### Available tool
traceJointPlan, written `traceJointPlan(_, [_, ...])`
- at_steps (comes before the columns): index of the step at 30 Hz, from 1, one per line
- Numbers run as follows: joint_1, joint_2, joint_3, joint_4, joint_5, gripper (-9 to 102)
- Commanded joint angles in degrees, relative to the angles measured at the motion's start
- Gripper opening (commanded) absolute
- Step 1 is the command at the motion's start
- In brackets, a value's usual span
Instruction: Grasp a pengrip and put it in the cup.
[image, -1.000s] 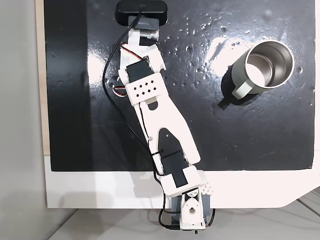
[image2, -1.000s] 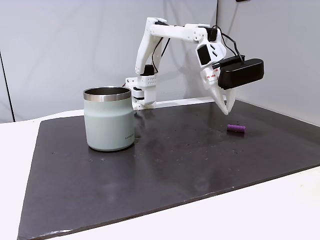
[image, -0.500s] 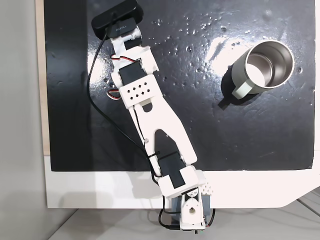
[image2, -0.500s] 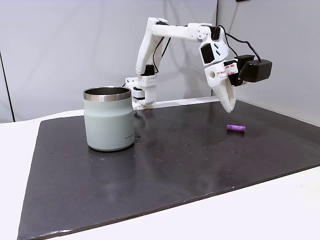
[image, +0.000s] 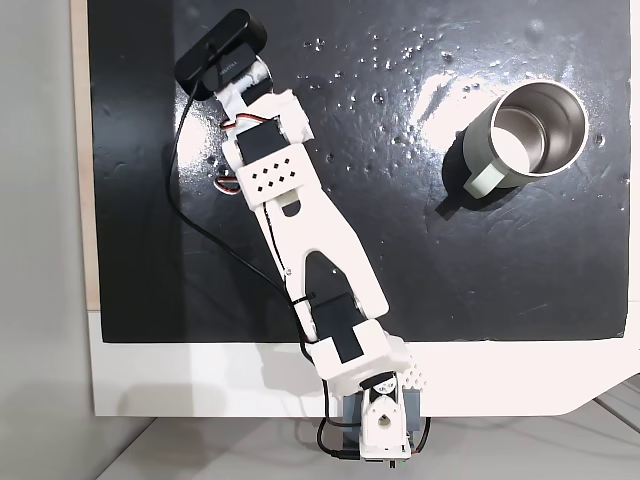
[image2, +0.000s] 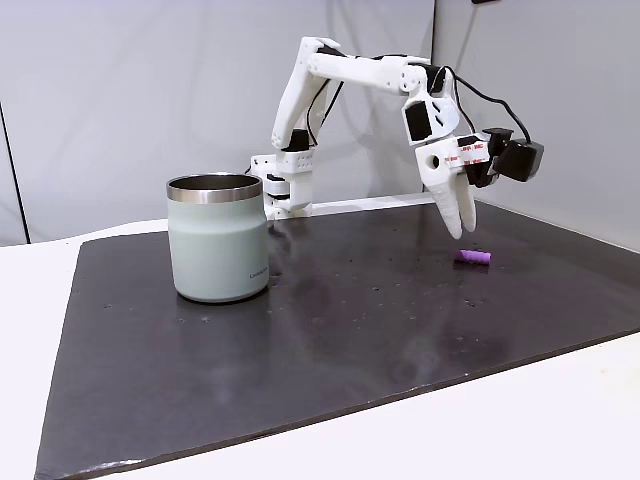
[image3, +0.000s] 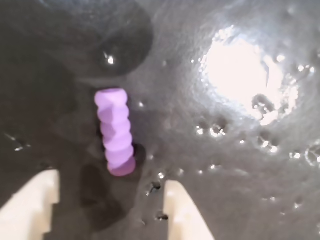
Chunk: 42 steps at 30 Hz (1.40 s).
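Pengrip (image3: 115, 131): ribbed purple tube on glossy black mat (image3: 240, 165); white fingers (image3: 181, 212) spread wide, empty.

Purple ribbed pengrip (image3: 114, 131) lies flat, well apart from upright steel cup (image2: 217, 237).

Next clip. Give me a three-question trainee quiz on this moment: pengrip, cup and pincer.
1. True or false: the pengrip is already inside the cup.
2. In the wrist view, the pincer is: A) shut on the pengrip, B) open with the pengrip ahead of the gap between its fingertips, C) shut and empty.
3. Fill in: in the fixed view from the side, the pengrip lies on the dark mat to the ___ of the cup.

Key
1. False: it lies on the mat, far from the cup.
2. B: both pale fingertips stand apart, nothing between them.
3. right
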<state>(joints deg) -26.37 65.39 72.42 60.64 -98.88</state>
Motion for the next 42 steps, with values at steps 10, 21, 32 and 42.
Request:
traceJointPlan(10, [0.6,-10.5,-14.4,-0.2,-1.8,28])
traceJointPlan(21, [0.1,-14.2,-14.5,1.5,-1.7,20])
traceJointPlan(32, [0.4,-9.9,-9.9,4.1,1.1,0])
traceJointPlan(42, [6.6,-0.8,-25.0,26.6,10.6,0])
